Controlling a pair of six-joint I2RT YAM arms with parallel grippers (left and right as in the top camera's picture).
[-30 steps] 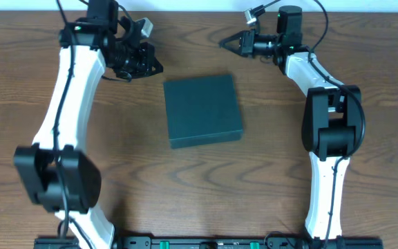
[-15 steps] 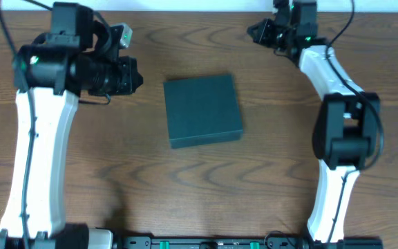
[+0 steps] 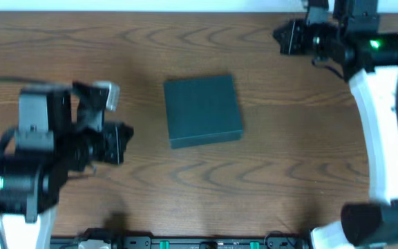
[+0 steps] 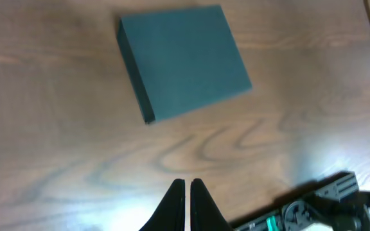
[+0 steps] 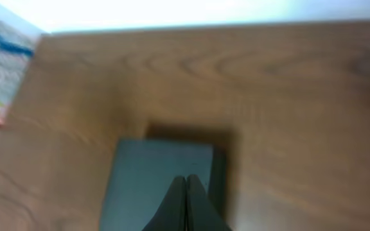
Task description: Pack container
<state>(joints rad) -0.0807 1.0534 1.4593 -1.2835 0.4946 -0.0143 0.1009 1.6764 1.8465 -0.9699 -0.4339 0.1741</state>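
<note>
The container [image 3: 203, 111] is a dark teal square box, lid closed, lying flat in the middle of the wooden table. It also shows in the left wrist view [image 4: 182, 61] and, blurred, in the right wrist view [image 5: 153, 186]. My left gripper [image 3: 124, 142] is shut and empty, held above the table to the left of the box; its fingers [image 4: 187, 185] point toward the box. My right gripper [image 3: 280, 37] is shut and empty at the far right, well apart from the box; its fingers [image 5: 186, 179] are pressed together.
The wooden table [image 3: 289, 138] runs to a white far edge at the top. A black rail with green parts [image 3: 185, 242] lies along the near edge. The right arm's white links [image 3: 385, 124] stand along the right side.
The left arm swung back toward the near left, away from the far edge. The right arm rose and moved right. The box stayed still with its lid closed.
</note>
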